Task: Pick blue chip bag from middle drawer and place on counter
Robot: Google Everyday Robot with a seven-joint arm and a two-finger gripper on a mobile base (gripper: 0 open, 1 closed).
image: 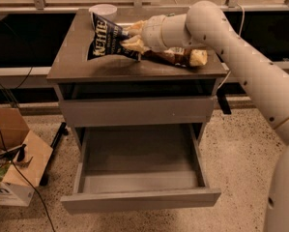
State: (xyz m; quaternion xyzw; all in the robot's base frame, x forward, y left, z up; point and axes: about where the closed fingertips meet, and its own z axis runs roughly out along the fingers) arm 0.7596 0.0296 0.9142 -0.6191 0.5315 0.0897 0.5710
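Navy blue chip bag (105,42), white lettering facing outward, is clamped between the tan fingers (133,46) of the gripper (129,37), which hovers over the rear-left part of the grey-brown table (71,67). Whether the bag's lower edge touches the surface cannot be told. A white bowl (103,11) stands just behind the bag. A brown-and-cream bag (182,57) lies on the table beneath the arm. Below, the middle drawer (139,198) stands pulled out.
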